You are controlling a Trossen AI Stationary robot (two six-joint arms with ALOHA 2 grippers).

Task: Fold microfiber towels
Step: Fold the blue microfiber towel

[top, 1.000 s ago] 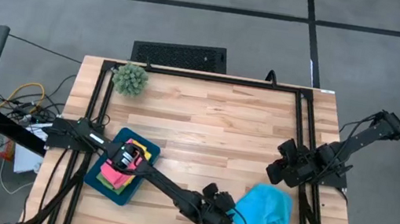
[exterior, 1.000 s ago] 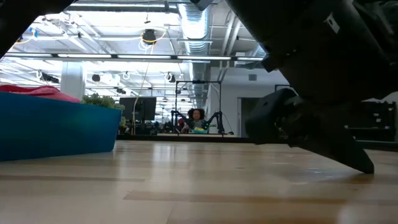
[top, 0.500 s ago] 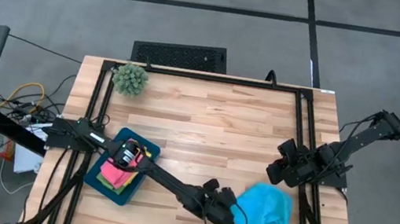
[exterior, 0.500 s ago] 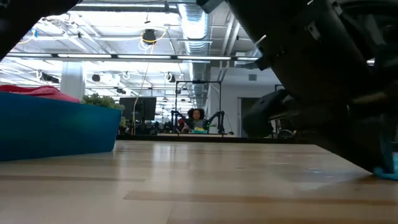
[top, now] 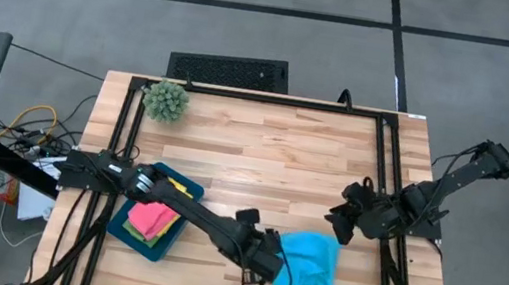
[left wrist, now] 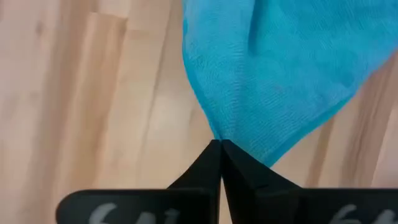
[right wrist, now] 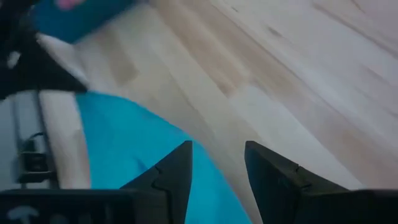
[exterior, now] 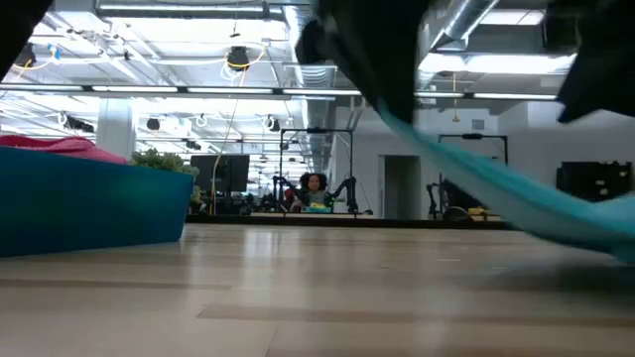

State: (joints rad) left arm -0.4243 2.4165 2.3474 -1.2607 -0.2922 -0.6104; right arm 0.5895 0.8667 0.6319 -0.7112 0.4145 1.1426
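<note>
Towel, light blue (top: 310, 265): corner pinched by left gripper (left wrist: 219, 146) and lifted off the table (top: 273, 155), presumably for spreading; right gripper (right wrist: 217, 163) nearby, fingers apart, empty.

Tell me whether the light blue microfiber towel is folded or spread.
Neither: the light blue microfiber towel is bunched, one corner pinched by the shut left gripper and lifted off the wooden table.

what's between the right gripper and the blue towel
Only bare wooden table, seen in the high view: the open right gripper hovers just beside the blue towel, which the left gripper pinches.
</note>
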